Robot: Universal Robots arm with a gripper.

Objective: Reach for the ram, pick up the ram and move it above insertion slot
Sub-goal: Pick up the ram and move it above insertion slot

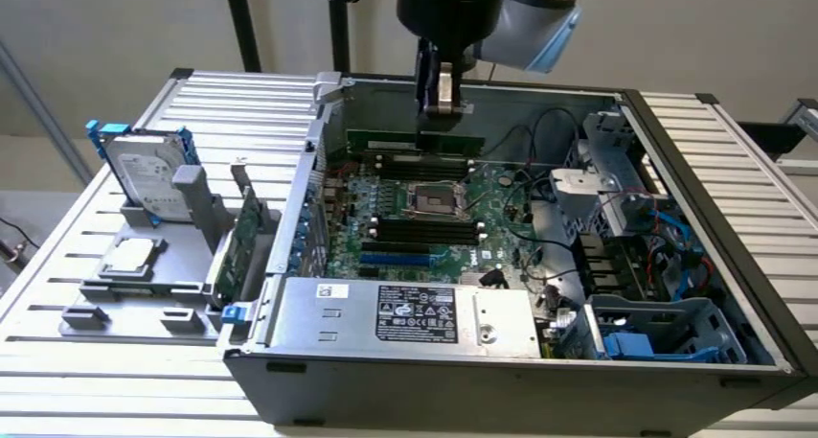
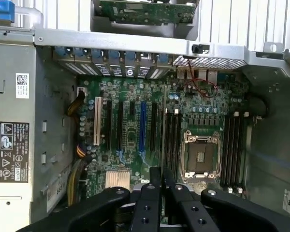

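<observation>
Ram (image 1: 417, 142) partly hidden behind end effector (image 1: 442, 107); arm cut off by frame top

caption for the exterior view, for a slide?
Claw holds the ram over the open PC case, just above the motherboard.

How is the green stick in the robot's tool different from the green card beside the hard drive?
The ram is a long, thin stick; the card is taller and wider. The ram is gripped in the tool over the motherboard inside the case; the card stands in a grey holder outside it. Both are green circuit boards standing on edge.
</observation>
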